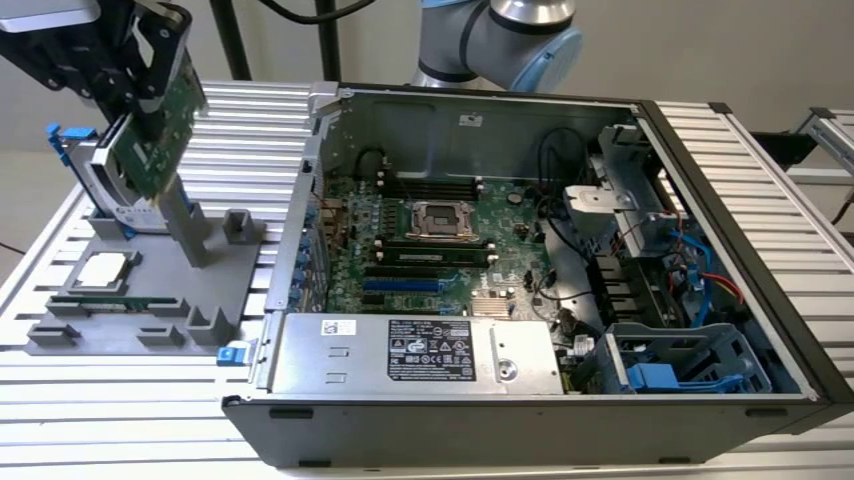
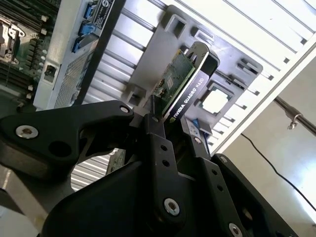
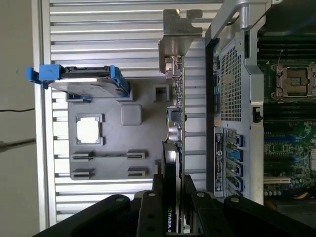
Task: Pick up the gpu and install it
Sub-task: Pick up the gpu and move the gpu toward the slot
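Note:
The gpu (image 1: 158, 125) is a green card with a silver end bracket (image 1: 184, 228), held on edge above the grey holder tray (image 1: 247, 275) at the exterior view's left. My gripper (image 1: 123, 72) is shut on the card's upper end. In the second wrist view the black fingers (image 2: 157, 133) clamp the gpu (image 2: 178, 84) by its black cooler side. The first wrist view shows the gpu (image 3: 176, 123) edge-on, its bracket (image 3: 178, 35) at the far end, and my gripper (image 3: 172, 197) around it. The open computer case (image 1: 747, 190) lies to the exterior view's right.
A silver hard drive with blue rails (image 1: 96, 175) stands in the tray behind the card. A processor chip (image 1: 104, 270) lies in a tray pocket. Inside the case are the motherboard (image 1: 427, 235), blue slots (image 1: 400, 283), a power supply (image 1: 414, 352) and cables (image 1: 694, 260). The arm's base (image 1: 501, 40) stands behind.

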Robot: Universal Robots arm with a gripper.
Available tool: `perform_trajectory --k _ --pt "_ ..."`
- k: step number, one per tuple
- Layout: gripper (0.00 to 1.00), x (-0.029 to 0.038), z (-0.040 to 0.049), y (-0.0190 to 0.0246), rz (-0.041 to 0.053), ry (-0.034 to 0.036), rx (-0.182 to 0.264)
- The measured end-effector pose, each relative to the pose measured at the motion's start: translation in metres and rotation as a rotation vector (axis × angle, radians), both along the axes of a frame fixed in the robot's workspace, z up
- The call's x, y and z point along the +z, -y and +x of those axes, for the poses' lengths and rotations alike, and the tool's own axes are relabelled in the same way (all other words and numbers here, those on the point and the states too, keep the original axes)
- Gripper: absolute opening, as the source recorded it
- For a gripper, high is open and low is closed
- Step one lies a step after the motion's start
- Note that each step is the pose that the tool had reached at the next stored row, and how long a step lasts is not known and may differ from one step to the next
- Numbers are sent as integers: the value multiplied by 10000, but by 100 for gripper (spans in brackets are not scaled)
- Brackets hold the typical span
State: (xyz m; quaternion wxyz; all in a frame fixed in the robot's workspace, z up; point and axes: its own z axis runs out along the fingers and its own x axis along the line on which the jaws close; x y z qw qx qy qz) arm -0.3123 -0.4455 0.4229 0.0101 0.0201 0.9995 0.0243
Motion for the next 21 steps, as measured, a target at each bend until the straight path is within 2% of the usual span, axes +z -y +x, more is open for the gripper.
perform_trajectory --k 15,21 --pt "0 64 0 0 0 0 1" --pt "0 64 0 0 0 -18 0"
